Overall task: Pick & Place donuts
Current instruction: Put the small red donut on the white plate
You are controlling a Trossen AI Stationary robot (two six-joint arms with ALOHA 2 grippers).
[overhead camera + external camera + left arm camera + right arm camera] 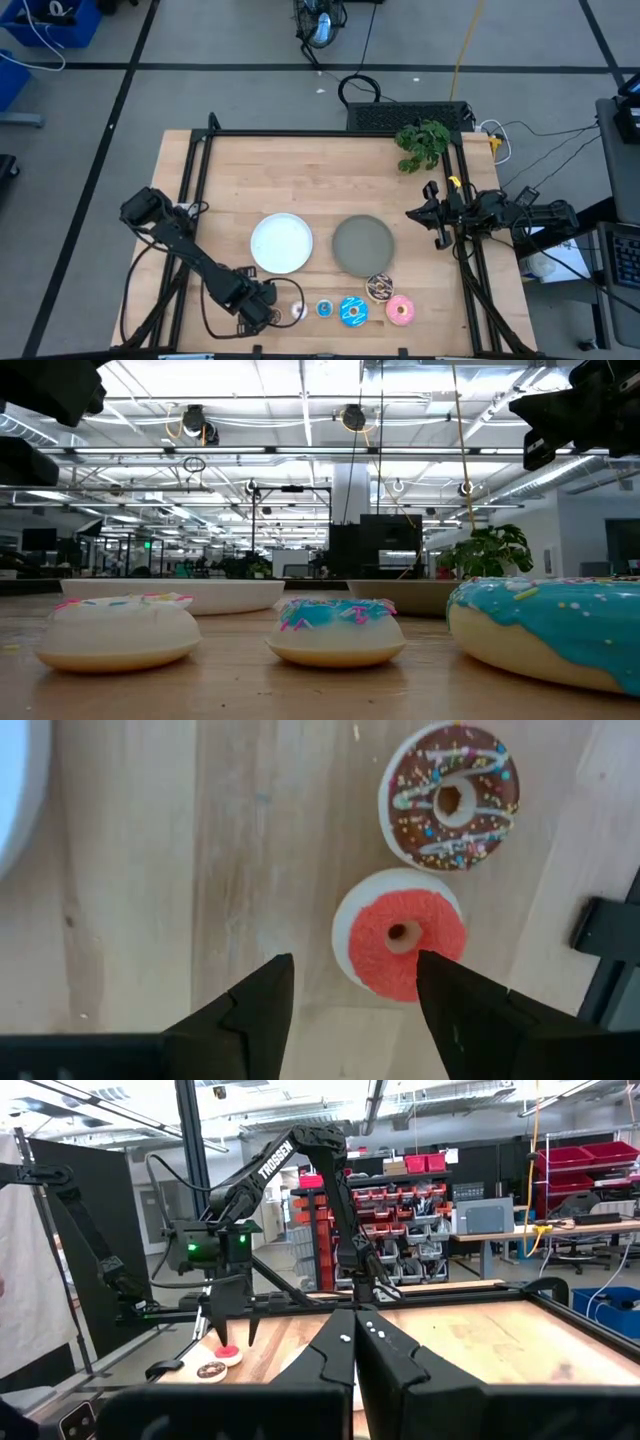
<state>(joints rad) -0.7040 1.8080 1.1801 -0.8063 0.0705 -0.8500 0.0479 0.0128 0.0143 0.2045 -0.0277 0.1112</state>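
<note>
My left gripper (350, 988) is open and points down near the table's front edge (266, 306). It hangs just above a tiny red donut (400, 932), which lies flat on the table, partly between the fingers and nearer one of them. A tiny brown sprinkled donut (455, 798) lies beside the red one. The high view hides the red one under the gripper. To their right a cream donut (297, 311), a tiny blue one (325, 308), a blue sprinkled one (353, 311), a chocolate sprinkled one (379, 287) and a pink one (401, 310) lie on the table. My right gripper (355, 1342) is shut and empty at the table's right edge (432, 216).
A white plate (281, 243) and a grey plate (363, 245) stand side by side at mid-table, behind the row of donuts. A green plant (422, 143) sits at the far right corner. A black frame rail (470, 270) runs along the table's right side.
</note>
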